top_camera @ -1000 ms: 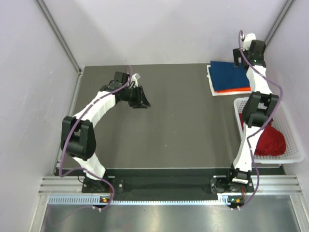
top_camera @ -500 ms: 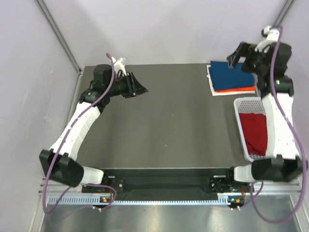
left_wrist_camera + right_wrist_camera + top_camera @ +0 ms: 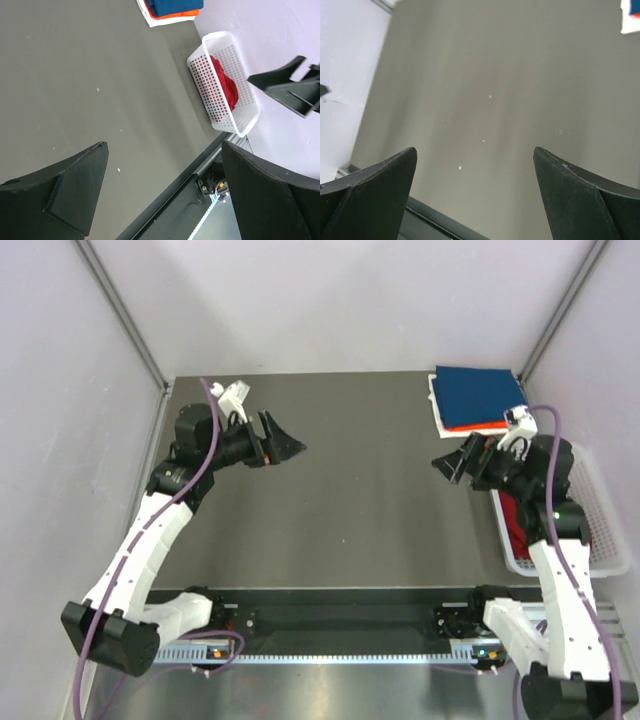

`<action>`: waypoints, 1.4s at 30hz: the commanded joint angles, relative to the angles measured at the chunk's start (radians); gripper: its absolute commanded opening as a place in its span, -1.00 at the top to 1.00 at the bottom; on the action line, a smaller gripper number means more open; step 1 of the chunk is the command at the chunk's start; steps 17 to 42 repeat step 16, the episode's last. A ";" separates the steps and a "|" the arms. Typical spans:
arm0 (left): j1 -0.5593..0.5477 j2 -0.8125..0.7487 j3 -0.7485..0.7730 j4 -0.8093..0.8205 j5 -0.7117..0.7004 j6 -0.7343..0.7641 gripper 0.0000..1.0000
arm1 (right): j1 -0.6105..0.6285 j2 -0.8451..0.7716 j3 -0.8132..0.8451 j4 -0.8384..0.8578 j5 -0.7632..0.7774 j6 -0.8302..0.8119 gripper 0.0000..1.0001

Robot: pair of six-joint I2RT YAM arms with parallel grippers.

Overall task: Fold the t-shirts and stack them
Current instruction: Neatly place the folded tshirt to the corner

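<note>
While the crumpled dark red cloth t-shirt lay in the white plastic lattice basket, near your folded navy-over-orange stack, the left claw and right claw hung apart, empty. Expect limp, light cloth; pinch the shoulders. Left wrist: that claw had spread wider than earlier. Right wrist: parted fingers over grey tabletop, swung off the stack.

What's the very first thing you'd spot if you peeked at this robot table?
Two white-and-black arms hang over the dark table. The left gripper and the right gripper are both wide open, empty and pointing at each other. In the far right corner a navy blue t-shirt lies folded on an orange-red t-shirt, and a dark red t-shirt sits bunched up in the white basket at the table's right edge.
</note>
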 commanded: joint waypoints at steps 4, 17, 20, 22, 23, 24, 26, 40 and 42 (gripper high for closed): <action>0.002 -0.136 -0.049 0.016 -0.016 0.020 -0.98 | 0.007 -0.110 -0.013 0.057 -0.065 0.016 -0.99; 0.002 -0.181 -0.003 -0.024 -0.043 0.076 -0.98 | 0.007 -0.143 0.033 0.049 -0.045 0.027 -0.99; 0.002 -0.181 -0.003 -0.024 -0.043 0.076 -0.98 | 0.007 -0.143 0.033 0.049 -0.045 0.027 -0.99; 0.002 -0.181 -0.003 -0.024 -0.043 0.076 -0.98 | 0.007 -0.143 0.033 0.049 -0.045 0.027 -0.99; 0.002 -0.181 -0.003 -0.024 -0.043 0.076 -0.98 | 0.007 -0.143 0.033 0.049 -0.045 0.027 -0.99; 0.002 -0.181 -0.003 -0.024 -0.043 0.076 -0.98 | 0.007 -0.143 0.033 0.049 -0.045 0.027 -0.99; 0.002 -0.181 -0.003 -0.024 -0.043 0.076 -0.98 | 0.007 -0.143 0.033 0.049 -0.045 0.027 -0.99; 0.002 -0.181 -0.003 -0.024 -0.043 0.076 -0.98 | 0.007 -0.143 0.033 0.049 -0.045 0.027 -0.99; 0.002 -0.181 -0.003 -0.024 -0.043 0.076 -0.98 | 0.007 -0.143 0.033 0.049 -0.045 0.027 -0.99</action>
